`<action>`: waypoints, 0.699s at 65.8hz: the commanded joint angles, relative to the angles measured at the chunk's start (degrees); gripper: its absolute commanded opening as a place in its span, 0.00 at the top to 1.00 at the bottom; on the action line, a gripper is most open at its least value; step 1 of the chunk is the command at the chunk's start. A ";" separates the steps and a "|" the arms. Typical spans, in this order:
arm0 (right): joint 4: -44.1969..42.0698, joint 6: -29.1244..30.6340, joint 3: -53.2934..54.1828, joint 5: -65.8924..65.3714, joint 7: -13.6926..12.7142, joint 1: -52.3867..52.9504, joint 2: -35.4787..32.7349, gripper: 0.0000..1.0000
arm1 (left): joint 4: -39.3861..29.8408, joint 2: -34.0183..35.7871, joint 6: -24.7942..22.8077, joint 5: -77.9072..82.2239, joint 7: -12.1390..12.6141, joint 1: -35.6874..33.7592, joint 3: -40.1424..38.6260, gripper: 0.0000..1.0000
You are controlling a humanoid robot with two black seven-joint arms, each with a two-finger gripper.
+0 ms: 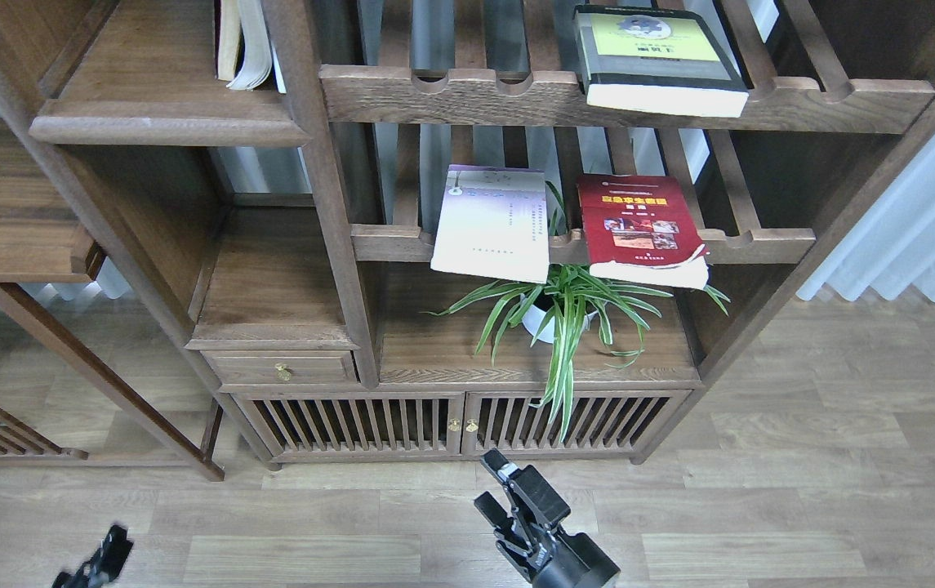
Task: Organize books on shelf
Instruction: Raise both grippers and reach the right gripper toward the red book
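Three books flat on slatted racks: yellow-green-grey book (661, 59) upper rack; lavender-cream book (493, 222) and red book (645, 229) lower rack. More books standing on solid shelf (158, 122) upper left. Right tool (491, 486) open, empty. Left tool (100, 563) state unclear.

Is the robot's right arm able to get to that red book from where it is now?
Probably yes. The right gripper hangs low over the floor, and the red book overhangs its rack's front rail; only plant leaves intrude below it.
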 commanded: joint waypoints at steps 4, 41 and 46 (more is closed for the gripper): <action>-1.04 0.00 0.20 -0.10 -0.01 1.20 0.00 0.01 | -0.21 -0.31 0.01 0.08 0.31 -2.10 0.09 0.00; -14.74 4.45 -1.47 -0.28 -0.54 13.06 0.00 0.01 | 0.49 -4.53 0.01 0.17 -0.01 -2.45 -0.43 0.00; -17.03 4.45 -1.90 -0.28 -0.54 14.38 0.00 0.01 | 0.49 -4.80 0.01 0.08 -0.01 -2.45 -0.26 0.00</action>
